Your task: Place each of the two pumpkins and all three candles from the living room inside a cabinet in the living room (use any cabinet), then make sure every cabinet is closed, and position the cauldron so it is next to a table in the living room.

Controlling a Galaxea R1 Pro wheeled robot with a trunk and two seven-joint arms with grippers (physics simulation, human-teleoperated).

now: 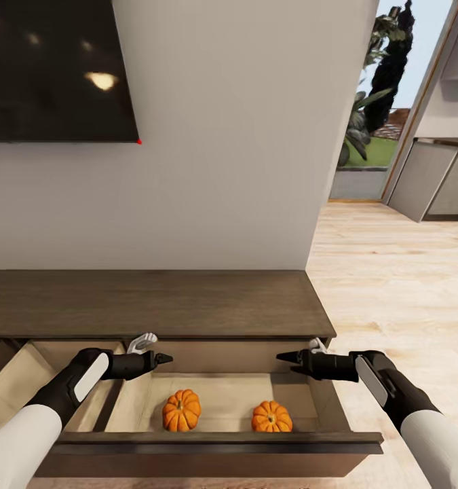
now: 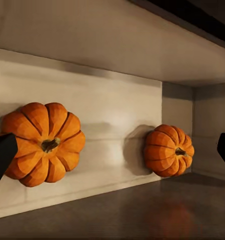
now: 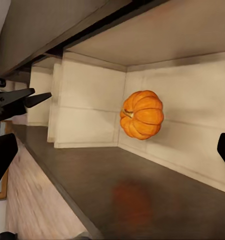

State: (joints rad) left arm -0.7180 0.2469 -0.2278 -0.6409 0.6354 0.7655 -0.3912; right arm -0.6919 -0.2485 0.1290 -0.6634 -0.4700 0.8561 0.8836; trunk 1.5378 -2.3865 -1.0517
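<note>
- While both arms hover over the pulled-out drawer (image 1: 215,445), two pumpkins counted on its pale floor: left one (image 1: 182,410), right one (image 1: 271,417), well apart, stems up.
- Seen again from the left wrist: both pumpkins (image 2: 43,143) (image 2: 168,150) resting on the beige floor, dark front rail below them.
- From the right wrist: one pumpkin (image 3: 142,114) sitting near a drawer corner.
- One cabinet (image 1: 154,302), long, low and dark brown, set against a white wall (image 1: 222,170); two drawers open, the left drawer (image 1: 11,380) showing a bare beige interior beside the one with the pumpkins.
- Two grippers counted. Left gripper (image 1: 162,358) pointing inward above the drawer's back left; tips spread wide at the edges of its wrist view, holding nothing.
- Right gripper (image 1: 286,356) pointing inward above the back right; tips likewise spread wide in its wrist view, holding nothing.
- One dark TV (image 1: 55,68) mounted on the wall above the cabinet.
- Light wood floor (image 1: 391,285) running right toward a doorway with greenery outside.
</note>
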